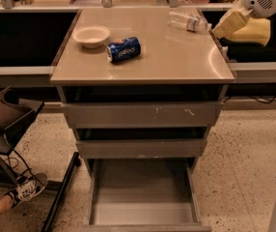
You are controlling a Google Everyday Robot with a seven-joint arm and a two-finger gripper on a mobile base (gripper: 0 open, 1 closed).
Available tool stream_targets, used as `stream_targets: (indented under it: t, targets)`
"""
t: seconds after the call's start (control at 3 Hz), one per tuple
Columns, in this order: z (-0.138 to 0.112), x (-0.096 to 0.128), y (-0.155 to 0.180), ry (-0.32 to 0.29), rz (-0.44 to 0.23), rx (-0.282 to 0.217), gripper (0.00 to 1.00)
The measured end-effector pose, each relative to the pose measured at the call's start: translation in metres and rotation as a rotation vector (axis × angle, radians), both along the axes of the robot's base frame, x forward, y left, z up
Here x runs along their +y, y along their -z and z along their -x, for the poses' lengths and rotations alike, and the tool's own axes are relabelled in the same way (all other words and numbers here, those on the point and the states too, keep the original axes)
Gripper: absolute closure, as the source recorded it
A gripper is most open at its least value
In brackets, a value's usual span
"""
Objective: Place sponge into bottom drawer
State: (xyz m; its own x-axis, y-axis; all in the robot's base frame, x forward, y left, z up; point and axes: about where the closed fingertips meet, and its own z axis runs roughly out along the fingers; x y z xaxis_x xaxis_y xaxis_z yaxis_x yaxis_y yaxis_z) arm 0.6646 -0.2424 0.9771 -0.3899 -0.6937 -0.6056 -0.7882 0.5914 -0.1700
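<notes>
The yellow sponge [252, 32] is held in the air at the upper right, past the right edge of the cabinet top [176, 62]. My gripper [235, 27] is shut on it, with a pale cream pad [227, 22] against the sponge's left side. The bottom drawer [143, 190] is pulled open at the bottom centre, with nothing on its smooth grey floor. It lies well below and to the left of the gripper. The two upper drawers are shut or nearly shut.
On the cabinet top stand a white bowl [91, 35], a blue soda can [123, 50] lying on its side and a clear plastic bottle [188, 21]. A dark chair [5, 120] and a person's shoe [29, 187] are on the floor at left.
</notes>
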Motion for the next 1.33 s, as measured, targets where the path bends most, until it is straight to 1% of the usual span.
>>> stream_targets:
  t: [0.33,0.67,1.0,1.33]
  targets:
    - [0.013,0.008,0.016,-0.023,0.0,0.028,1.0]
    - [0.059,0.008,-0.017,-0.037,0.01,-0.108,1.0]
    - [0.083,0.01,-0.037,-0.011,0.007,-0.178,1.0]
    - [0.083,0.01,-0.037,-0.011,0.007,-0.178,1.0]
